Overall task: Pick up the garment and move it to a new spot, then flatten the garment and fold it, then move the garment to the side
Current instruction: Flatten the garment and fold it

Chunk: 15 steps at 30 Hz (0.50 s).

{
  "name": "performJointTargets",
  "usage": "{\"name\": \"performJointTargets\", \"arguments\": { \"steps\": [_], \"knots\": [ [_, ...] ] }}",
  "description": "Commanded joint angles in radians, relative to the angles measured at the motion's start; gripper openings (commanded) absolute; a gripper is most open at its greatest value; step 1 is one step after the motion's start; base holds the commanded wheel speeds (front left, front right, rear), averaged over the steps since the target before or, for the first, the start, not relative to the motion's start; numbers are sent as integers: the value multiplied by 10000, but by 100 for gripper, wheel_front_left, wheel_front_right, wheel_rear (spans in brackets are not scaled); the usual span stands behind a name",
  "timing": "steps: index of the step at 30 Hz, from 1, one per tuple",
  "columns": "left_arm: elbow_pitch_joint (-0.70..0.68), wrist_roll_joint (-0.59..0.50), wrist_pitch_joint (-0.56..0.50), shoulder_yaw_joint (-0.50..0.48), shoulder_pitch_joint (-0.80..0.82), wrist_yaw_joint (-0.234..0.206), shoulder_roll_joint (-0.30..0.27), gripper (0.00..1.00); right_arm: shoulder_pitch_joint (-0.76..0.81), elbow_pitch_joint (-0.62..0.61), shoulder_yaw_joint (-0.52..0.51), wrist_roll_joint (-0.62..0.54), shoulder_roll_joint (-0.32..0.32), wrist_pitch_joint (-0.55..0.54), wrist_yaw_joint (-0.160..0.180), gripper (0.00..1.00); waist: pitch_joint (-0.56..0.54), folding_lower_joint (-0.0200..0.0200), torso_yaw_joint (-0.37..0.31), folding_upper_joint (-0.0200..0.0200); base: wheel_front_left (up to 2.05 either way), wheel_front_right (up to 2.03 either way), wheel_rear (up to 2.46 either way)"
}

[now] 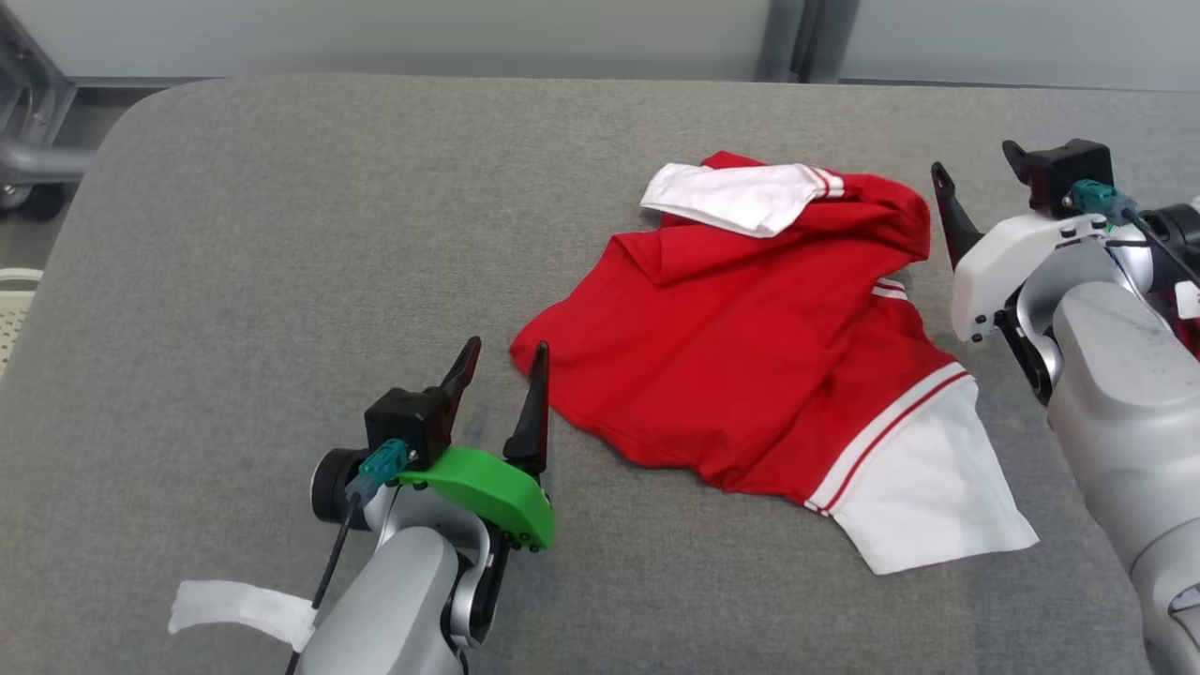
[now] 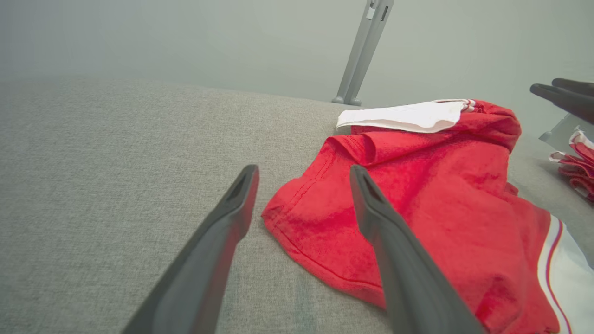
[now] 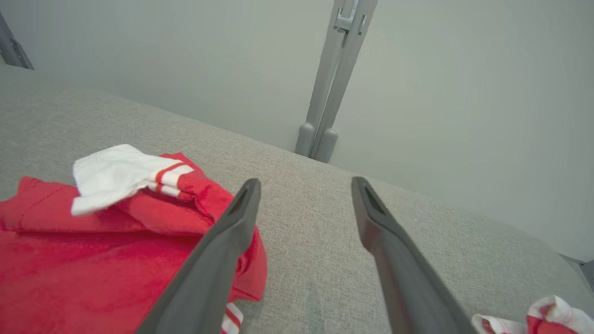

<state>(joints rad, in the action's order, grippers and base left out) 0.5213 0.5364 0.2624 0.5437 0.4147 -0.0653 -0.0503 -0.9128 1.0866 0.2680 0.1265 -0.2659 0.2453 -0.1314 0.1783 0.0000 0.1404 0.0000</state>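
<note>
A red garment [image 1: 750, 347] with white sleeves and red-striped cuffs lies crumpled on the grey table [image 1: 281, 234], right of centre. One white sleeve [image 1: 731, 197] is folded over its far edge, and the other [image 1: 928, 487] spreads toward the near right. My left gripper [image 1: 506, 349] is open just left of the garment's near-left corner, its right finger at the hem. In the left wrist view that corner [image 2: 315, 218] sits between and beyond the fingers of the left gripper [image 2: 302, 171]. My right gripper [image 1: 975, 159] is open and holds nothing, just right of the garment's bunched far-right end [image 3: 218, 199].
A second red-and-white cloth [image 3: 538, 320] lies by the right arm near the table's right edge. A white strip [image 1: 234, 605] lies beside the left forearm. Behind the table's far edge stands a grey post [image 1: 806, 37]. A metal frame [image 1: 28, 122] stands past the rounded far-left corner.
</note>
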Motion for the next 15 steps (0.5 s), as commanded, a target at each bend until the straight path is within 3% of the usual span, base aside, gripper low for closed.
{"name": "performJointTargets", "arguments": {
  "steps": [1,9,15],
  "knots": [
    [-50,-111,28,-76,-102,7,-57,100,220,-112,-68,160,-11,72,14,100,-172,0,-382,0,0,0,0],
    [-684,-595,28,-817,-613,-68,-371,100,1769,-2575,-990,697,-131,201,14,100,-551,0,-1081,0,0,0,0],
    [-1406,-694,28,-1405,-1412,-159,-730,100,3665,-4792,-1812,360,336,198,14,100,-944,0,-1447,0,0,0,0]
  ]
}}
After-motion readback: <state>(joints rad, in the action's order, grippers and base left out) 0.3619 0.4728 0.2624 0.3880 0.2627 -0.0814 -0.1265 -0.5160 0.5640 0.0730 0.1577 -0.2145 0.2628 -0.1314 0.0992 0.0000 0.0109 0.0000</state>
